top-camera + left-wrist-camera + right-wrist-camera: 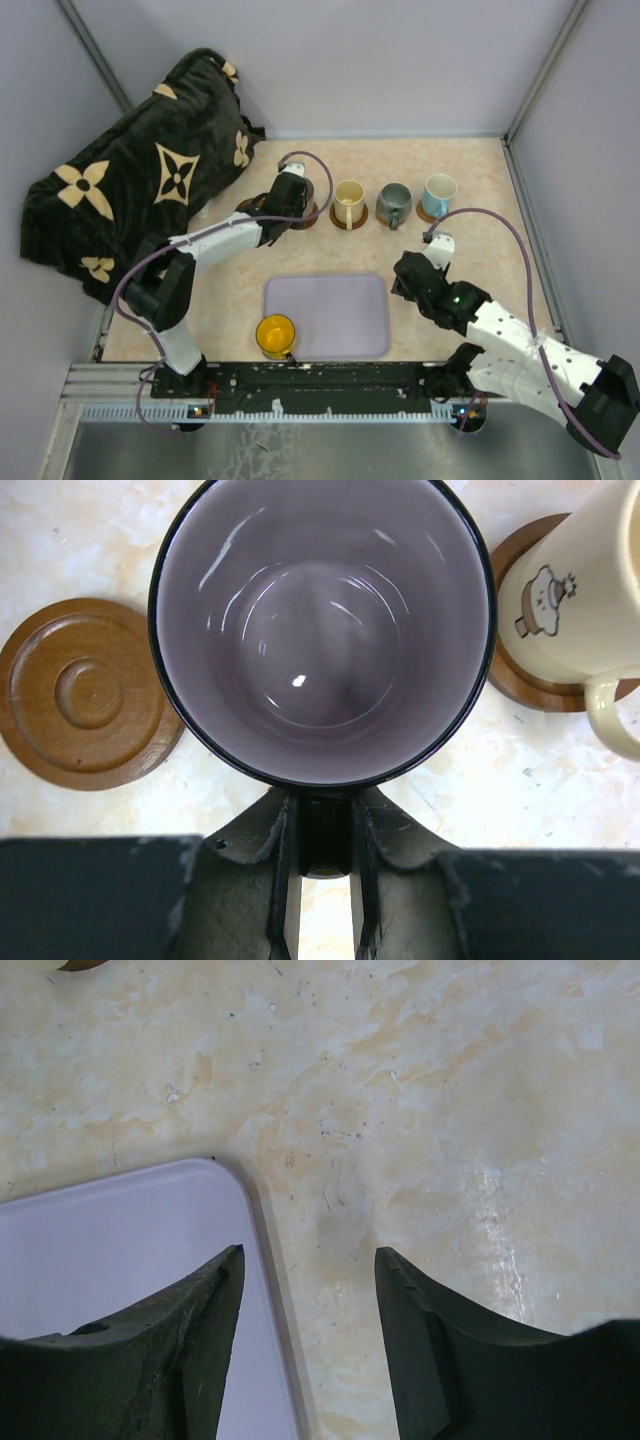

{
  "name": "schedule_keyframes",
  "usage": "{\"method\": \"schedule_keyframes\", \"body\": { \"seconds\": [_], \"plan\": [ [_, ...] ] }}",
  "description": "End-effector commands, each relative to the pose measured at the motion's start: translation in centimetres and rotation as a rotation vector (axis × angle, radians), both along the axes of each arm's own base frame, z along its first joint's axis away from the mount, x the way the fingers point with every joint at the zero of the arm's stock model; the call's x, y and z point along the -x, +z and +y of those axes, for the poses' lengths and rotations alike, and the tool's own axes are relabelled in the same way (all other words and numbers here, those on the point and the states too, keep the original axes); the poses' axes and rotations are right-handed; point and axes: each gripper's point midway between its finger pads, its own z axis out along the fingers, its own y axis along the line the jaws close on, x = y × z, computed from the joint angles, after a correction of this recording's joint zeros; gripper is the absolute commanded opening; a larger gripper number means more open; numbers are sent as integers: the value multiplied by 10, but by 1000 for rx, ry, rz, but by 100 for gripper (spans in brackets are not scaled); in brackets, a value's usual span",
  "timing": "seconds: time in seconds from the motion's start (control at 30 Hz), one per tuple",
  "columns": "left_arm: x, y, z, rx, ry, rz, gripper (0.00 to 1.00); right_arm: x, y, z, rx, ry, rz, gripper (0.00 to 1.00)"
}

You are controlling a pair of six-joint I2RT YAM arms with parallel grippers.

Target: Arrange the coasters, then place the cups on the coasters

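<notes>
At the far side of the desk (pixel 330 250), at 12 o'clock from the lavender tray (pixel 330 310), four cups stand in a row. The left jaws are clenched on the handle of the purple-grey cup (pixel 320 630) at the row's 9 o'clock end; from above, a brown edge shows under that cup. A bare coaster (pixel 88 692) lies at its 9 o'clock. At its 3 o'clock the cream cup (pixel 575 580) sits on a darker coaster (pixel 515 675), followed by the grey-green cup (pixel 392 203) and the white-and-blue cup (pixel 438 193). The yellow cup (pixel 275 335) stands at the tray's 8 o'clock, just inside its edge. The right jaws hang released, grasping nothing, above the desk at the tray's 2 o'clock corner.
</notes>
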Motion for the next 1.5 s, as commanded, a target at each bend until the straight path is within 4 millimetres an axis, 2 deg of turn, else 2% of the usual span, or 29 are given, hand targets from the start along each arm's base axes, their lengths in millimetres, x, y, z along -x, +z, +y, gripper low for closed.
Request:
{"method": "schedule_keyframes", "body": {
  "seconds": [0.0,0.27,0.7,1.47],
  "plan": [
    [-29,33,-22,107,-3,-104,0,-8,11,4,-5,-17,-38,56],
    [-33,17,-21,119,28,-66,0,-10,11,7,-4,-7,-34,56],
    [-33,6,-14,117,76,-29,0,-8,5,8,-6,2,-19,57],
    [-34,-2,-7,97,111,1,0,-7,0,11,-17,12,-11,57]
  ]
}}
